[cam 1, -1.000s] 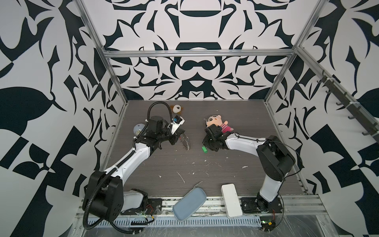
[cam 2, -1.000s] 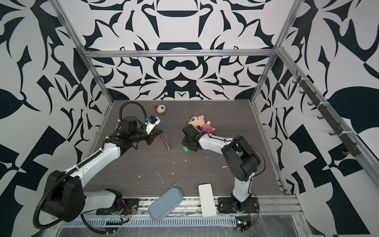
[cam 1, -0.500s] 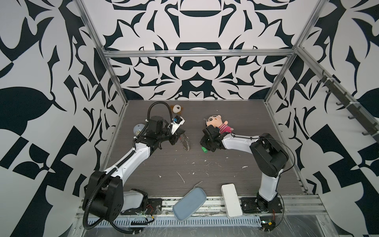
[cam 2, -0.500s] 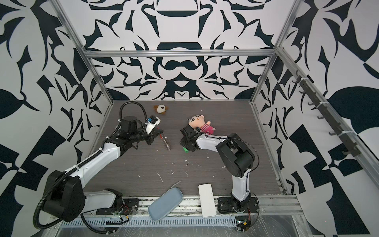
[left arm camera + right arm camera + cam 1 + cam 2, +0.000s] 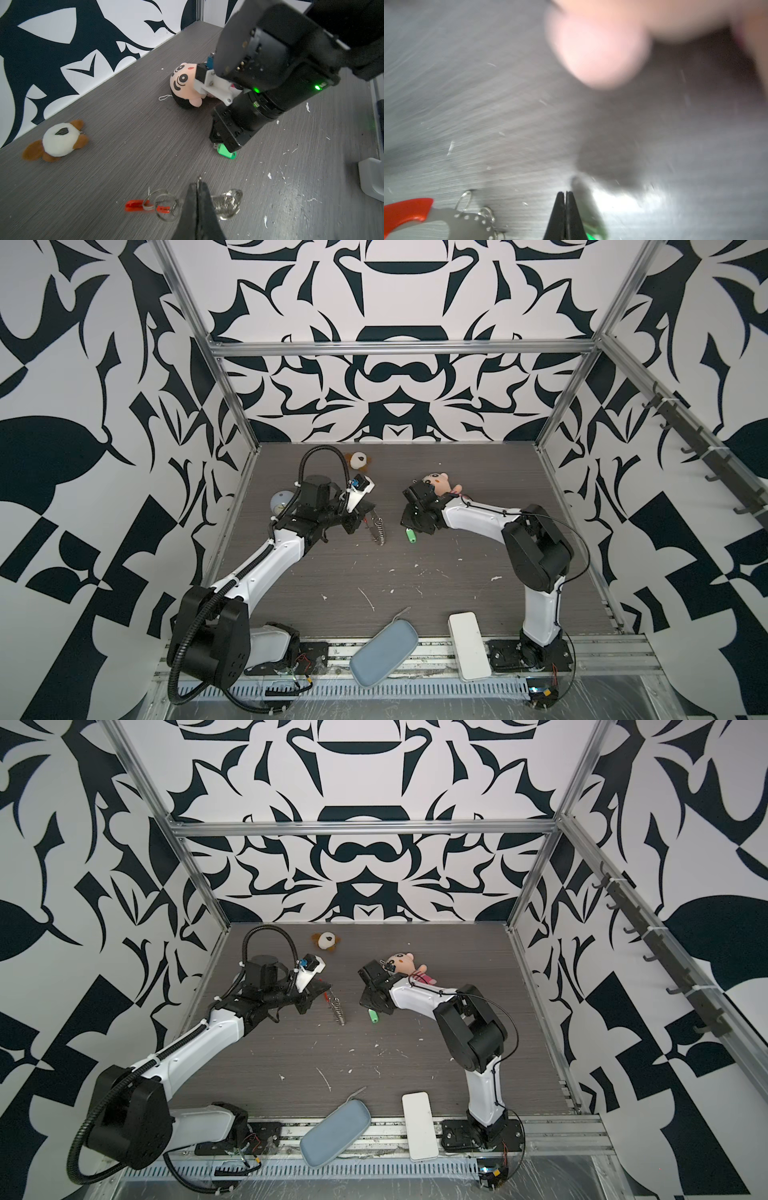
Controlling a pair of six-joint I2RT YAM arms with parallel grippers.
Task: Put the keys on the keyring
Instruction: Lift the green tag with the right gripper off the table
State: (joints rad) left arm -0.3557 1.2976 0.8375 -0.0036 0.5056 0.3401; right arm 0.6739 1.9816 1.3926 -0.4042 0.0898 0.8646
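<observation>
The keyring (image 5: 376,526) (image 5: 337,1009) lies mid-table, a chain of silver rings with a red plastic part (image 5: 135,205). My left gripper (image 5: 198,185) (image 5: 365,515) is shut on one thin silver ring, whose wire sticks out past the tips. The green key (image 5: 410,536) (image 5: 374,1016) (image 5: 226,154) lies on the table right of the keyring. My right gripper (image 5: 565,194) (image 5: 409,526) points down at it, shut, with nothing between the tips. In the blurred right wrist view the key (image 5: 591,234) shows beside one finger, and the keyring (image 5: 463,218) is off to the side.
A pink-faced plush doll (image 5: 436,483) lies just behind the right gripper. A brown-and-white plush (image 5: 358,460) sits at the back. A grey-blue case (image 5: 384,655) and a white box (image 5: 468,645) rest at the front edge. White scraps dot the table.
My right gripper has closed its jaws over the green key, and its arm has shifted a little. The left gripper and the keyring have stayed put.
</observation>
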